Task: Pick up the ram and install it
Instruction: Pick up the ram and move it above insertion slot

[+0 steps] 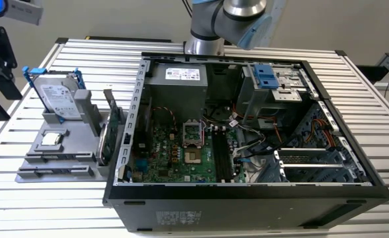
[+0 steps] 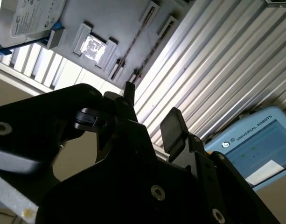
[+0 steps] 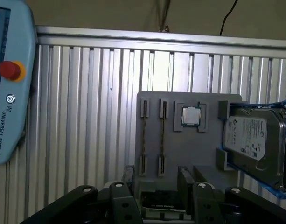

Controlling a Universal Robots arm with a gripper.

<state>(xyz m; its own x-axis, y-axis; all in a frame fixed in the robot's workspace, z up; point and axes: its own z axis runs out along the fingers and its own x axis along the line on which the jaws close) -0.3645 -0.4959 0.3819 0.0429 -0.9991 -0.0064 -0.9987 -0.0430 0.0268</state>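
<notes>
Open computer case (image 1: 247,210), hard drive (image 1: 57,99), grey fixture (image 1: 55,159), slatted table (image 1: 363,91)

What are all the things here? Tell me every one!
Computer case: one, black, open, mid-table.
Motherboard: one, green, inside the case.
Parts holder: one, grey, on the exterior view's left of the case.
Hard drive: one, silver in a blue bracket, standing on the holder.
Processor chip: one, silver, in the holder's pocket.
Thin boards: two, dark, on edge in the holder's slots; which is the ram, I cannot tell.
Teach pendant: one, light blue, by the table.
Table: one, silver slats, beneath the case.
Robot arm: one, grey, behind the case.
Hand: one, black, open and empty, facing the holder.
</notes>
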